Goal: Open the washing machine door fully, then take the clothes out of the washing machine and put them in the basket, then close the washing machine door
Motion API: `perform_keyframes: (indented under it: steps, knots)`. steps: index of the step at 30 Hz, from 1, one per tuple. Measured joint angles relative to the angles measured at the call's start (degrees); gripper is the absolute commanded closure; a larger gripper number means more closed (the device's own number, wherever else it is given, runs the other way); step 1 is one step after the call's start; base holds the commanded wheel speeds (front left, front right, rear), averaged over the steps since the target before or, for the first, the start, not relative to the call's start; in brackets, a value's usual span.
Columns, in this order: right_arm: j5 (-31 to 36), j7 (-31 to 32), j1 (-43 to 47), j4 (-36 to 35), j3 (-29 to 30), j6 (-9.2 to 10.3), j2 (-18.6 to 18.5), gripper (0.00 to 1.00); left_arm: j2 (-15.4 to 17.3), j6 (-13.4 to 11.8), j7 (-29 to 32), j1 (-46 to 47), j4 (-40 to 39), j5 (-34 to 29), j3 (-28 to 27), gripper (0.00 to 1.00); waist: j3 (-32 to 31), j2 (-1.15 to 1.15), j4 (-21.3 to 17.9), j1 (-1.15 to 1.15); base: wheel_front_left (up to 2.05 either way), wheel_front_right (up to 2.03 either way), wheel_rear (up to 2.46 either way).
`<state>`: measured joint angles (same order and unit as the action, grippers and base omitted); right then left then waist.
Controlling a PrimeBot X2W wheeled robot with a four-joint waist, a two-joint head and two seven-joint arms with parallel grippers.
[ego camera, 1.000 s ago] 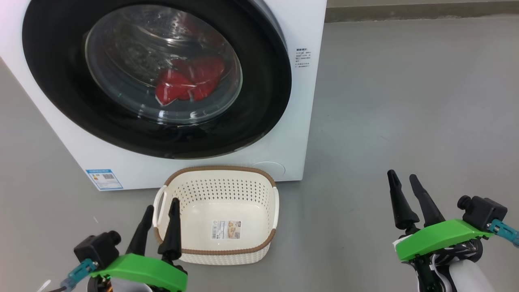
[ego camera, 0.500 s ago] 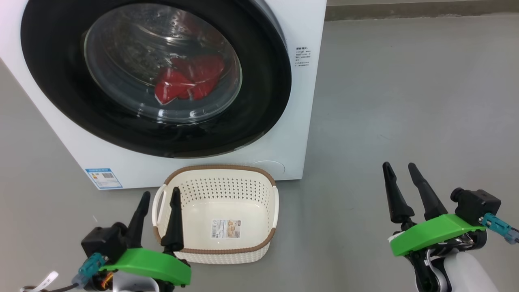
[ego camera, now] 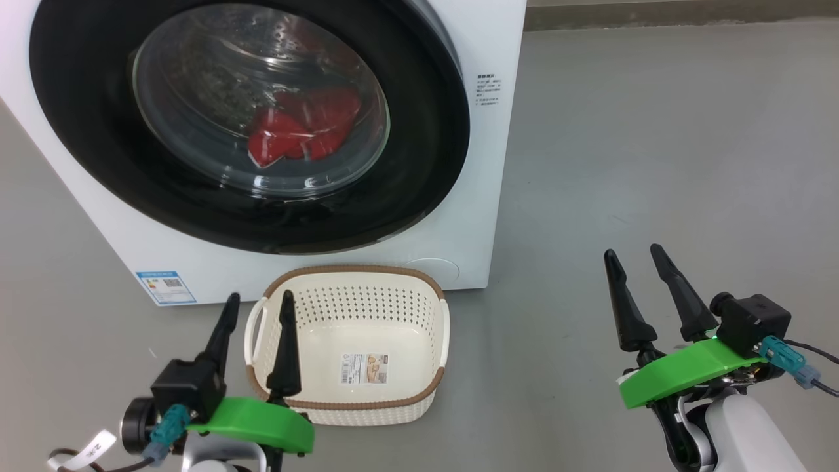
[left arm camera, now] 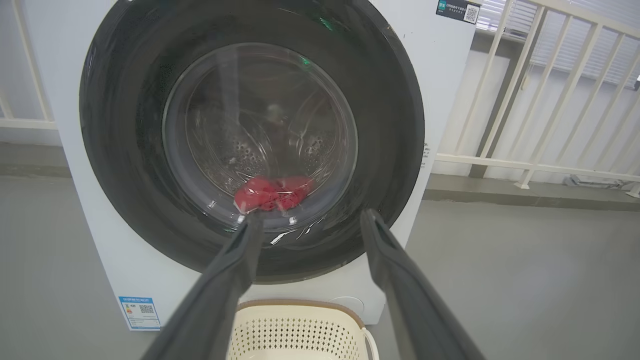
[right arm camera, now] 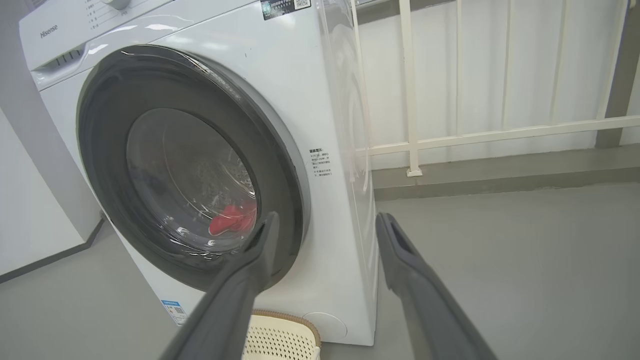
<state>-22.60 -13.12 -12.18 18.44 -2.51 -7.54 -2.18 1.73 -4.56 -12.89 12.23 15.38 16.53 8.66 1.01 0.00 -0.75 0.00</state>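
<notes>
The white washing machine [ego camera: 488,196] stands ahead with its round black-rimmed door [ego camera: 419,151] against its front. Through the glass bowl I see the red clothes [ego camera: 298,128] lying low in the steel drum; they also show as red clothes [left arm camera: 272,192] and red clothes [right arm camera: 232,219]. The cream basket [ego camera: 347,288] sits on the floor just before the machine and holds nothing. My left gripper [ego camera: 259,301] is open, hovering over the basket's left handle. My right gripper [ego camera: 632,255] is open above bare floor, well right of the machine.
Grey floor [ego camera: 655,131] stretches to the right of the machine. A white railing [right arm camera: 490,132] runs along the wall behind. A blue label sticker [ego camera: 165,287] marks the machine's lower left front. A white wall panel [right arm camera: 25,210] stands at the machine's far side.
Both grippers have risen a little toward the machine, the right one also shifting left. The door, clothes and basket have stayed put.
</notes>
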Motion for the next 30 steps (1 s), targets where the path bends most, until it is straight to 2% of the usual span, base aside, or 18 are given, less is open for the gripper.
perform_keyframes:
  steps: [9,30]
  knots:
    - [5.11,-1.29,-1.49,-0.03,-0.36,0.0,-0.35,0.0,0.15,-0.52,-1.41,1.26,0.01,-5.49,0.57,0.0,-0.29,0.0,-0.13,0.0,0.0,0.0,0.0]
    - [5.0,-1.36,-1.51,-1.02,0.0,0.0,-0.59,0.0,0.18,-0.54,-1.42,1.29,-0.49,-5.45,1.01,0.0,1.69,0.0,0.22,0.0,0.0,0.0,0.0]
